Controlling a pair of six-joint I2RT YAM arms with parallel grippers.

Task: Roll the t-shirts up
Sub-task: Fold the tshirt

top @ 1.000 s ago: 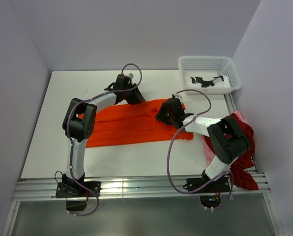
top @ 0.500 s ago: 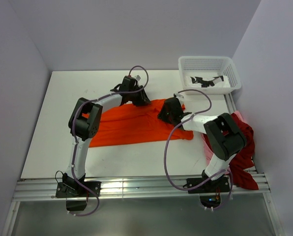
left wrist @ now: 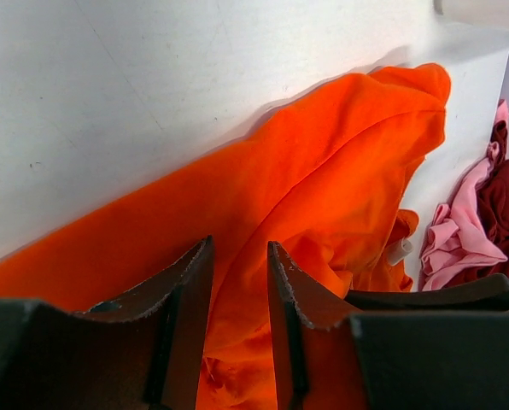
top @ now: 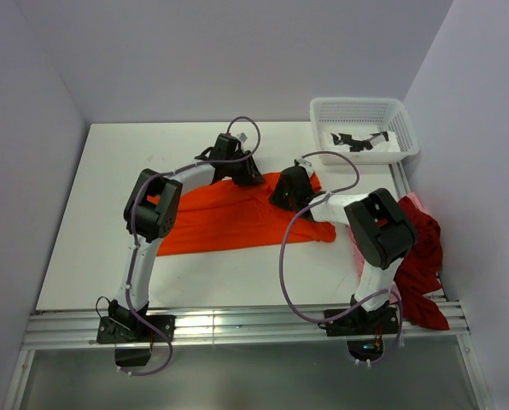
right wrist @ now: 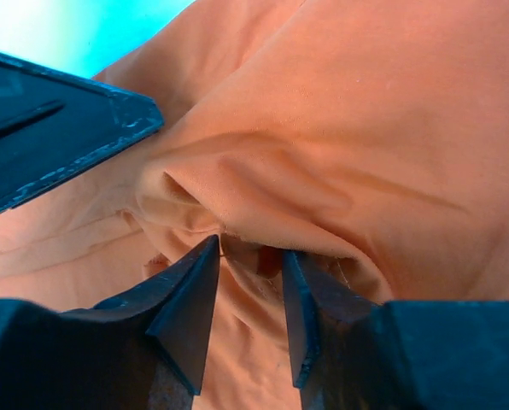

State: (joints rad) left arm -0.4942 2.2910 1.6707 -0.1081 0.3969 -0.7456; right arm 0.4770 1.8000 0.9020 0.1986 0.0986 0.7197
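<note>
Fingers [left wrist: 183, 316] on orange t-shirt [top: 229, 220], white table [top: 109, 171], lilac walls [top: 237, 60]

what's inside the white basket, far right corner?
The basket holds a few small black pieces lying on something white, too small to identify. The basket floor beneath them is hidden.

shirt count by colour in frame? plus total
Orange shirt: 1
Dark red shirt: 1
Pink shirt: 1
Total: 3
</note>
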